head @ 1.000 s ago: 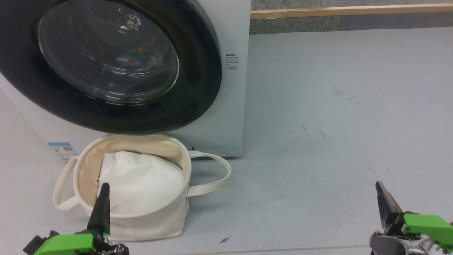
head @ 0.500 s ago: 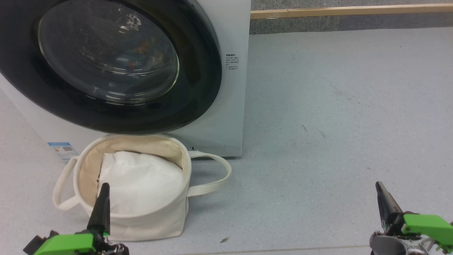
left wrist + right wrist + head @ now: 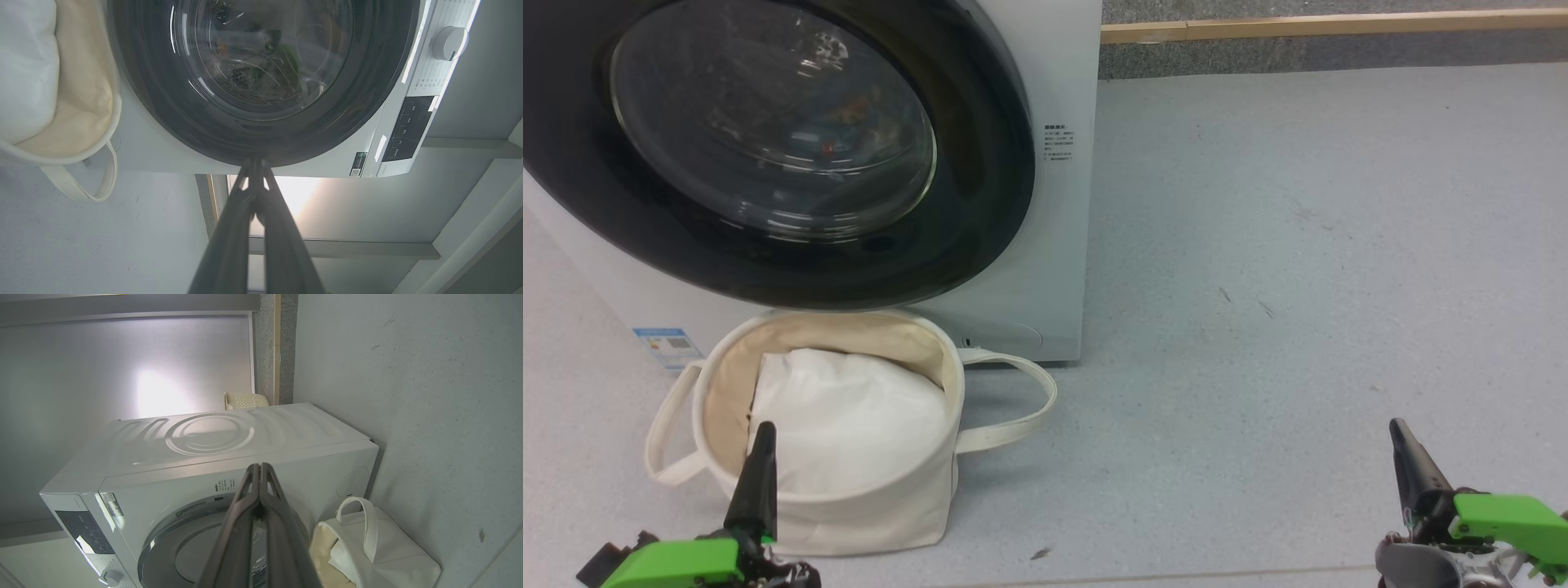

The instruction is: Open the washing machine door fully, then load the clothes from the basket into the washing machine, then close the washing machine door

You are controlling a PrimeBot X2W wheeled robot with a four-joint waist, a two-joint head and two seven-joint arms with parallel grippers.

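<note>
I am counting one washing machine, carrying one round door, one blue sticker, one knob and one dark control panel. One basket is sitting before it, showing two loop handles and holding one white bundle. I am holding out two pincers, my left pincer and my right pincer, each having two fingers.

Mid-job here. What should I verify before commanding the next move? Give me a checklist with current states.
1. Round black-rimmed glass washing machine door shut on the big white washing machine: ok.
2. Cream canvas basket upright before it: ok.
3. Blue printed clothes loaded: cannot tell; coloured shapes show behind the glass, a plain white bundle sits in the basket.
4. Left gripper shut, empty: ok.
5. Right gripper shut, empty: ok.
</note>
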